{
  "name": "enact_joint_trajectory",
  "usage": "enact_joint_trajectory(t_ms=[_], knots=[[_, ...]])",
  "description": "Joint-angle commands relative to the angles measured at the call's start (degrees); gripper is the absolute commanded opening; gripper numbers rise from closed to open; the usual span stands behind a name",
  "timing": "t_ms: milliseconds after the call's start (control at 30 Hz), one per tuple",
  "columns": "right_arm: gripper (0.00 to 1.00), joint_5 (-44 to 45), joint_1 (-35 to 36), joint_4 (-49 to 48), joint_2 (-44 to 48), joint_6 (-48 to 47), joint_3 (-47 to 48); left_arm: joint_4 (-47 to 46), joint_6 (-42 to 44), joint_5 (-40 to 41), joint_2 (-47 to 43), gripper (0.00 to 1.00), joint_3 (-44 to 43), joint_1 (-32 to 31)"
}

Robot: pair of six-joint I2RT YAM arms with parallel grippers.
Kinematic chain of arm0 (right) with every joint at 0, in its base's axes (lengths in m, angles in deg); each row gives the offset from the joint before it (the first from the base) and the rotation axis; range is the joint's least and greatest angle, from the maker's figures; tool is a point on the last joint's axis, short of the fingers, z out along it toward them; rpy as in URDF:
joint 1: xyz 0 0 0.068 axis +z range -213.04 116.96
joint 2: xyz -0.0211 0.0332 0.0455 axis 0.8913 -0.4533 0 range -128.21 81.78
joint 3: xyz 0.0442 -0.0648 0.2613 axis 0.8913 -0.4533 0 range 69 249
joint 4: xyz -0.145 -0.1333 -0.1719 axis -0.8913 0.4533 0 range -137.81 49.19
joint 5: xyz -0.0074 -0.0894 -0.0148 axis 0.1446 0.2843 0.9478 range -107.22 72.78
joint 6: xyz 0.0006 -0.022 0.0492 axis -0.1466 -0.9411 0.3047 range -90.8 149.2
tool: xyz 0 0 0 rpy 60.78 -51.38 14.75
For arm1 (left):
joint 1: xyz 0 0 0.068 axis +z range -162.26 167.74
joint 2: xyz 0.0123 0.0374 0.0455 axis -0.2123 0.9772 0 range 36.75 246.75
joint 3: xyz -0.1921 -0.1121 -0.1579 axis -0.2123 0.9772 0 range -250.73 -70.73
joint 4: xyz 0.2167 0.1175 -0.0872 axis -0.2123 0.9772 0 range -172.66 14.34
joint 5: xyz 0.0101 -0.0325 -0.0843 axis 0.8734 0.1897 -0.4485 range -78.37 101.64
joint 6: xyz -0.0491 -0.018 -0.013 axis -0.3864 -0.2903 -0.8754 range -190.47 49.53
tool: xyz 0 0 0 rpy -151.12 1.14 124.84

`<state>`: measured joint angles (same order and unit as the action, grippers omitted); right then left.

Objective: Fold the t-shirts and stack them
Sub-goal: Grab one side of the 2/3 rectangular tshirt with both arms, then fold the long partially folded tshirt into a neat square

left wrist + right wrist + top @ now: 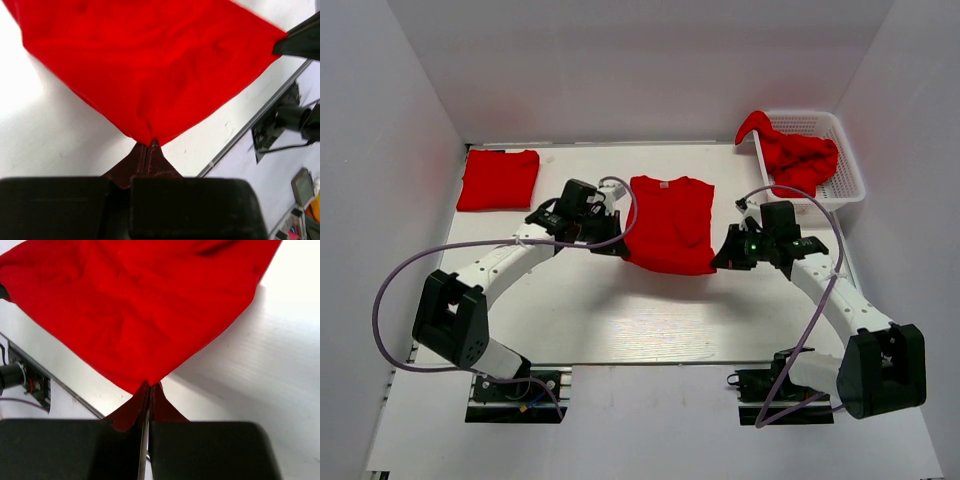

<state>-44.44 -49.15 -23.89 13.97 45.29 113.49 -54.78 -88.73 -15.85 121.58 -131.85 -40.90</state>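
Observation:
A red t-shirt (670, 222) lies mid-table, its near hem lifted off the surface. My left gripper (616, 246) is shut on the shirt's near-left corner; in the left wrist view the gripper (148, 144) pinches the cloth (150, 60) at its tip. My right gripper (722, 260) is shut on the near-right corner; in the right wrist view the gripper (151, 385) pinches the cloth (145, 305). A folded red t-shirt (498, 179) lies at the far left. More crumpled red shirts (800, 155) fill the white basket (850, 170).
The white basket stands at the far right, near the right wall. White walls enclose the table on three sides. The table's front edge (650, 364) runs just before the arm bases. A purple cable (390, 300) loops off the left arm.

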Motion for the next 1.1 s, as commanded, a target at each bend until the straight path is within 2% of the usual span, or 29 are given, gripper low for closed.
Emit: enact_joint_trajectory(t_ms=[0, 100, 200, 300, 367, 700, 900, 1067], knots=[[0.0, 2.78, -0.44, -0.97, -1.0, 0.68, 5.07, -1.25, -0.89, 3.38, 0.66, 0.0, -5.93, -0.01], [0.0, 6.56, -0.71, -5.28, -3.2, 2.26, 8.15, -1.25, -2.39, 6.8, 4.18, 0.0, -11.46, 1.13], [0.0, 8.76, -1.32, -7.49, -6.54, 2.45, 12.62, 5.31, -2.39, 14.29, 10.77, 0.0, -21.91, 1.66], [0.0, 8.07, -2.46, -9.06, -9.53, 2.62, 15.09, 7.71, -2.39, 17.9, 16.31, 0.0, -31.74, 1.66], [0.0, 7.01, -2.9, -10.65, -12.43, 2.88, 16.93, 8.42, -2.39, 19.13, 19.47, 0.0, -34.49, 2.28], [0.0, 0.77, -6.86, -13.29, -22.71, 3.59, 24.24, 10.09, -1.34, 17.12, 34.59, 0.0, -52.85, 6.49], [0.0, -5.82, -8.35, -14.34, -29.03, 3.77, 28.89, 5.97, -1.34, 12.81, 39.08, 0.0, -55.51, 8.33], [0.0, -6.0, -9.58, -15.22, -34.57, 3.94, 33.37, 0.53, -1.34, 10.43, 41.81, 0.0, -56.04, 8.87]])
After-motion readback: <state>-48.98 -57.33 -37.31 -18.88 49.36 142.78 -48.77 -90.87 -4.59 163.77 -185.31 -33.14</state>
